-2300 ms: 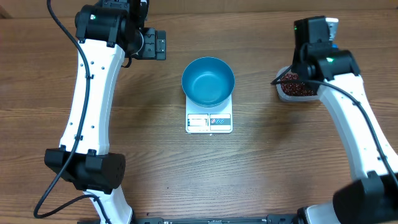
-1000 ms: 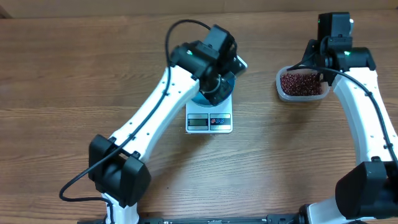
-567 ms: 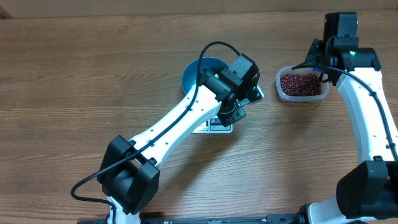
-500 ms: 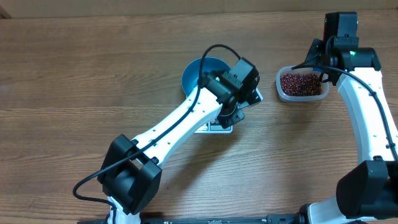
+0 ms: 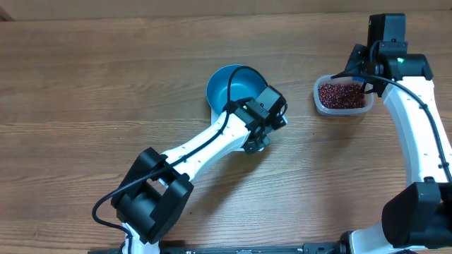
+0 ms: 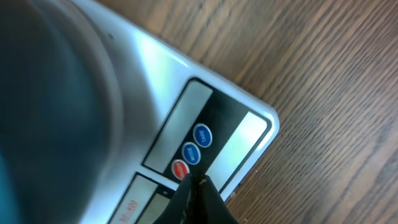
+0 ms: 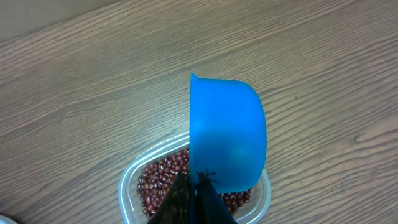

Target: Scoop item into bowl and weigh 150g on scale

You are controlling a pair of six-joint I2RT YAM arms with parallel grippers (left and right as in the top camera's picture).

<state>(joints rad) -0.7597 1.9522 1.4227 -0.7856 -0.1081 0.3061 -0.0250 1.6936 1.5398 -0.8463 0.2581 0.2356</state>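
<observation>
- Left claw (image 6: 196,182): pinched shut on nothing, tips together as one blunt point, just beside the red button (image 6: 180,168) on the front strip of the scale (image 6: 163,70). Touching or a hair off, impossible to tell.
- Judged step: pressing a button with the bowl already in place (probably switching on or zeroing before any beans go in).
- To do it well: come straight down and centre the point on one button only, clear of the two blue buttons (image 6: 202,135) next to it.
- Press lightly and briefly, then lift straight up, with no dragging across the strip and no shoving the scale over the table (image 5: 106,85).
- Keep wrist and arm off the bowl (image 5: 227,86), which stands on the scale with no beans showing in its uncovered part. No leaning on it, for fear of spoiling the zero.
- Further right, well apart from the scale: the tub (image 5: 318,100) on the table, holding the beans (image 5: 341,93).
- Right claw (image 7: 198,182): clamped on the near end of the scoop (image 7: 227,134), held over the tub. Seen from the back, contents hidden.
- Best parked above the tub, away from the scale, until a zero reading.
</observation>
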